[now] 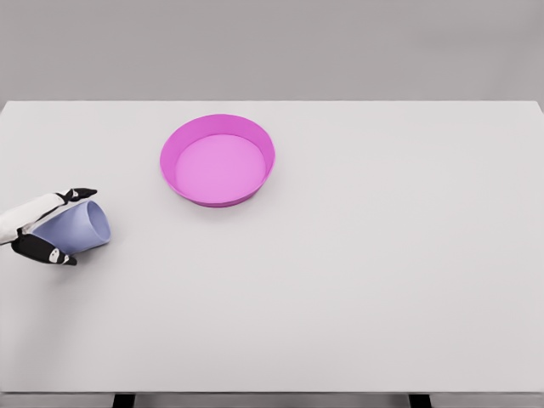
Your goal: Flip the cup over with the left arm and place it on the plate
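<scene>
The white table (340, 323) fills most of the head view, and its front edge is the closest thing to us. It looks flat, smooth and plain, with nothing shiny on it.

At the far left side, the left hand (47, 225) comes in from the edge of the picture. It is white with black fingertips (81, 195). The fingers are wrapped around a pale blue cup (81, 228), some on the top side and some on the bottom side, so the hand is holding the cup tight. The cup is tipped over on its side, with its round open mouth facing right, toward the middle of the table. It looks like smooth plastic, shaped like a short tube that gets a bit wider at the mouth. I think the hand holds it by the sides so it can turn the cup around and then carry it. I cannot tell if the cup is touching the table or is just above it.

The pink plate (218, 160) sits farther back, well apart from the cup, up and to the right. It is round with a raised rim, more like a shallow bowl, and nothing is in it. The cup still has to go there.

The right hand does not show.
</scene>
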`<action>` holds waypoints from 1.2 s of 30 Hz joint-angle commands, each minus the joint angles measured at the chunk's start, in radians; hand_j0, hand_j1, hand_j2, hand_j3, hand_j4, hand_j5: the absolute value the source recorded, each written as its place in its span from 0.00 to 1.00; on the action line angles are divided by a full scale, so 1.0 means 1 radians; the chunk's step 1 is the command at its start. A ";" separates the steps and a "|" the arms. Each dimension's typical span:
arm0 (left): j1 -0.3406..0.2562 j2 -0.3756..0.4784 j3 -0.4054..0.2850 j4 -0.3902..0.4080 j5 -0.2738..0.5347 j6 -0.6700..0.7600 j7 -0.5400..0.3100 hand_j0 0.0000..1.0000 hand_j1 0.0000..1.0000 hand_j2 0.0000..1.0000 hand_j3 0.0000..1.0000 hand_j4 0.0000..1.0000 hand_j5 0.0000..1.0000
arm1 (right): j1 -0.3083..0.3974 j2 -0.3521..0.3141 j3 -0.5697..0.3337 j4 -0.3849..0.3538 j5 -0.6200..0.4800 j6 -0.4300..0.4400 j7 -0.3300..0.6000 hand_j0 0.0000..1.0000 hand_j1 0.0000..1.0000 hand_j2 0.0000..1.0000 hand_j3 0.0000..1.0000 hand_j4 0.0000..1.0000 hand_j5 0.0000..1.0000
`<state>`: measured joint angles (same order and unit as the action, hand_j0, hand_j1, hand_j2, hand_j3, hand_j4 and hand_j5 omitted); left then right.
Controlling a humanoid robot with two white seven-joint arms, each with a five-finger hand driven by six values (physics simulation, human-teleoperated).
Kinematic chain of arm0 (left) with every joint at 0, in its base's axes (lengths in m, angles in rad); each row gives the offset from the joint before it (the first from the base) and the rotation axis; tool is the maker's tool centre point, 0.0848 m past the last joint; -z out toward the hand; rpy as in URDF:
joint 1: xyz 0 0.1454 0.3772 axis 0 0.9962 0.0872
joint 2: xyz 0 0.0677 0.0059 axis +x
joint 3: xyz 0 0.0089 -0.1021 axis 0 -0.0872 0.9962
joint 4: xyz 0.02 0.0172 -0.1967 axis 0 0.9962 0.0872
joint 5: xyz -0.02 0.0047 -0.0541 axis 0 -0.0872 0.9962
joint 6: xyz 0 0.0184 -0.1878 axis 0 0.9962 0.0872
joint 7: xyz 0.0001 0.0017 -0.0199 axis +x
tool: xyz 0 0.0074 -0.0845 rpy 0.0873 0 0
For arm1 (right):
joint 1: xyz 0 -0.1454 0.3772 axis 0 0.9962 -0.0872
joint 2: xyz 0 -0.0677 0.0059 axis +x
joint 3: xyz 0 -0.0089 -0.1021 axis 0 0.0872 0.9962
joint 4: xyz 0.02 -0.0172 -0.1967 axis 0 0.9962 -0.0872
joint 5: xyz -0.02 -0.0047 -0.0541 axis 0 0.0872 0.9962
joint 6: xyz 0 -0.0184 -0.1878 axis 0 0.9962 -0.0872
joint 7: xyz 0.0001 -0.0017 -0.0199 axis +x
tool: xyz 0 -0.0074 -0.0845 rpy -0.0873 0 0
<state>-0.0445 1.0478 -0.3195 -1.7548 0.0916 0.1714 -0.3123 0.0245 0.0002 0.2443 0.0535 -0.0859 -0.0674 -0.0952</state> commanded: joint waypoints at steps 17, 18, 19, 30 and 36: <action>0.003 0.000 0.056 -0.008 0.135 -0.194 0.009 0.69 0.69 0.69 0.69 0.69 0.69 | 0.000 0.000 0.000 0.000 -0.001 0.000 0.000 1.00 1.00 1.00 1.00 1.00 1.00; 0.002 0.000 0.056 -0.008 0.151 -0.234 0.025 0.69 0.69 0.69 0.69 0.69 0.69 | 0.000 0.000 0.001 0.000 0.000 0.000 0.000 1.00 1.00 1.00 1.00 1.00 1.00; 0.000 0.000 0.065 -0.005 0.162 -0.265 0.027 0.68 0.68 0.68 0.68 0.68 0.68 | 0.000 0.000 0.000 0.000 -0.001 0.000 0.000 1.00 1.00 1.00 1.00 1.00 1.00; -0.098 -0.244 0.053 0.066 0.204 -0.354 0.062 0.64 0.64 0.64 0.64 0.64 0.64 | 0.000 0.000 0.000 0.000 0.000 0.000 0.000 1.00 1.00 1.00 1.00 1.00 1.00; -0.207 -0.403 -0.010 0.132 0.227 -0.356 0.062 0.63 0.63 0.63 0.63 0.63 0.63 | -0.002 0.000 0.000 0.000 0.000 0.000 0.000 1.00 1.00 1.00 1.00 1.00 1.00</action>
<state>-0.2653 0.6966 -0.3003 -1.6496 0.3074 -0.1815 -0.2516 0.0245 0.0002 0.2442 0.0536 -0.0860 -0.0674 -0.0952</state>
